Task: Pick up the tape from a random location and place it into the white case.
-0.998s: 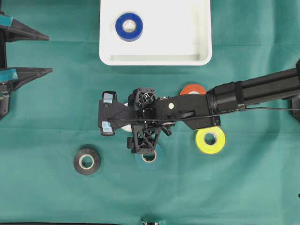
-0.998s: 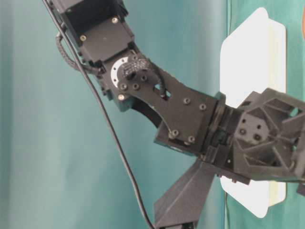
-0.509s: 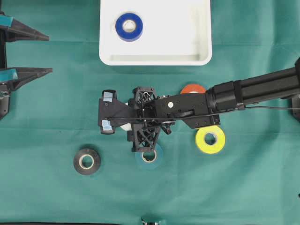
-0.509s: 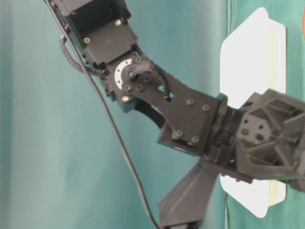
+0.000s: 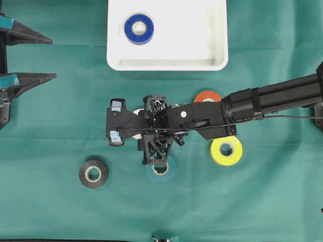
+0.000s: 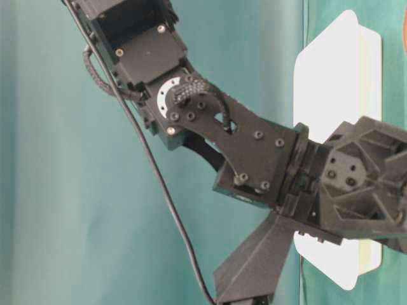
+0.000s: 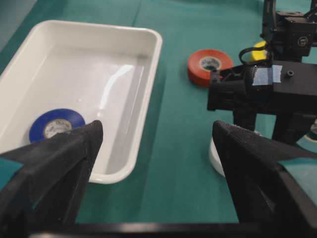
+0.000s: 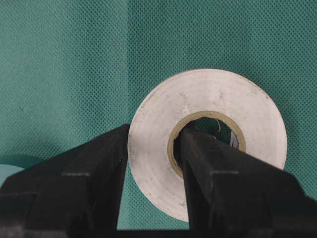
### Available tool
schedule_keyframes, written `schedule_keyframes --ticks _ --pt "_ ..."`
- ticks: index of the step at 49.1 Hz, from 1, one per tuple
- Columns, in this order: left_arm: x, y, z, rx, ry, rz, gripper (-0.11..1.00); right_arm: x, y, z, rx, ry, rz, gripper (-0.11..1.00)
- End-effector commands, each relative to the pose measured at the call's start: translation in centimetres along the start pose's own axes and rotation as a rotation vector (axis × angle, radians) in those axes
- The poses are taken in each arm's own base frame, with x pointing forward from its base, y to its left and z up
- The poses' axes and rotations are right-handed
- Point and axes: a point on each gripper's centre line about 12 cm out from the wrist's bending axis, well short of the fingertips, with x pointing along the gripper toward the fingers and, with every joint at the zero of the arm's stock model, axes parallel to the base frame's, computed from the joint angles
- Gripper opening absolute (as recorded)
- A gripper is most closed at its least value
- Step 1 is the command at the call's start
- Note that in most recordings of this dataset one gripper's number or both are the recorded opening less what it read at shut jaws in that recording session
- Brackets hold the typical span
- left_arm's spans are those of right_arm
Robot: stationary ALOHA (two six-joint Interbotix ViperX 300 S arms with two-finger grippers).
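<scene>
Five rolls lie loose on the green cloth [image 5: 60, 121] in the overhead view: orange [image 5: 207, 95], yellow [image 5: 226, 150], black [image 5: 94, 174], teal [image 5: 161, 170], and a white tape [image 5: 138, 112] mostly hidden under the right gripper [image 5: 116, 122]. A blue roll [image 5: 139, 28] already sits in the white case [image 5: 218, 35]. The left gripper [image 5: 30, 55] waits at the left edge, jaws spread wide, holding nothing.

The table-level view shows only the right arm's wrist links before the case.

The left wrist view sets the white tape on the cloth, well to the right of the case.

The right wrist view shows the jaws pinched on the tape's wall, one finger [image 8: 89, 183] outside, the other inside the core. That one-sided hold could let the roll swing or slip during lifting, or clip the case rim.
</scene>
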Motion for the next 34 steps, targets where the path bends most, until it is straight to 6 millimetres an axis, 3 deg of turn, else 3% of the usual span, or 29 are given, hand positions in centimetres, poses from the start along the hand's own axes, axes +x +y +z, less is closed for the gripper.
schedule_keyframes --ticks 1,23,34 --pt "0.1 0.1 0.4 0.002 -0.005 0.003 0.97 -1.4 0.1 1.0 0.002 -0.039 0.01 0.35" --pt "0.1 0.1 0.4 0.002 -0.005 0.003 0.97 -1.6 0.2 1.2 -0.002 -0.046 0.012 0.35" --pt "0.1 0.0 0.4 0.001 -0.005 0.002 0.97 -2.8 0.3 1.6 -0.002 -0.062 0.017 0.35"
